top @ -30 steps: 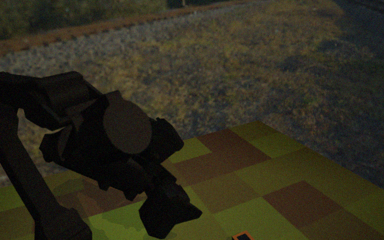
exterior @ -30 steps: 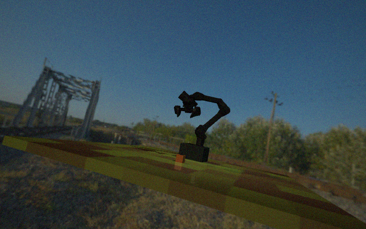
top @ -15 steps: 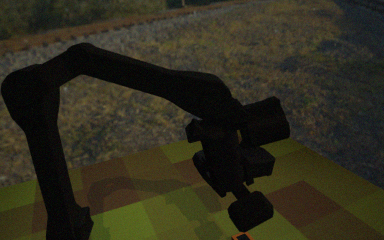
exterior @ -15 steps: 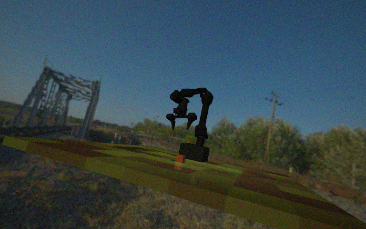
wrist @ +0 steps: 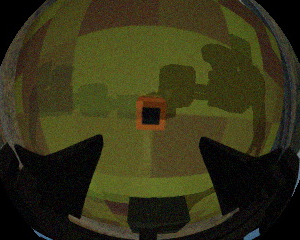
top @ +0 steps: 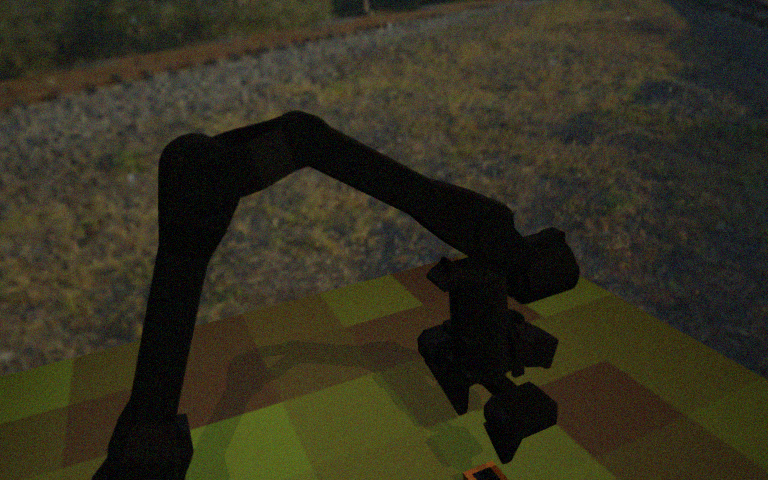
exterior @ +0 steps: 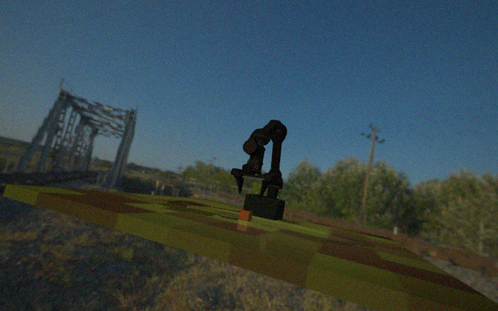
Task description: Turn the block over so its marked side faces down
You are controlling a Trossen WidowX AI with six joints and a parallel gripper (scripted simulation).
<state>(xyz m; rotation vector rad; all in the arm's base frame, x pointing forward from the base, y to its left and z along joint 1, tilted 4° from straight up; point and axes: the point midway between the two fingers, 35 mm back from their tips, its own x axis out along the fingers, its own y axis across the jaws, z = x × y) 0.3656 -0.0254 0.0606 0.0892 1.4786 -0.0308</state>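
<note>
The orange block (top: 486, 474) (exterior: 245, 215) (wrist: 151, 114) rests on the patchwork table (top: 608, 401) (exterior: 275, 262) (wrist: 120, 55). Its dark square mark shows on the top face in the top view and the wrist view. The top view cuts off the block's lower part at the bottom edge. My gripper (top: 484, 437) (exterior: 251, 193) (wrist: 152, 141) is wide open, empty and pointing down. It hangs above the block without touching it. In the wrist view the block lies between the two fingers sideways, a little beyond the line of their tips.
The arm's dark base (exterior: 264, 207) (wrist: 158, 212) stands behind the block in the exterior view and at the bottom of the wrist view. The arm's shadow falls on the table near the block. The table's far edge (top: 691, 327) shows in the top view. The light is dim.
</note>
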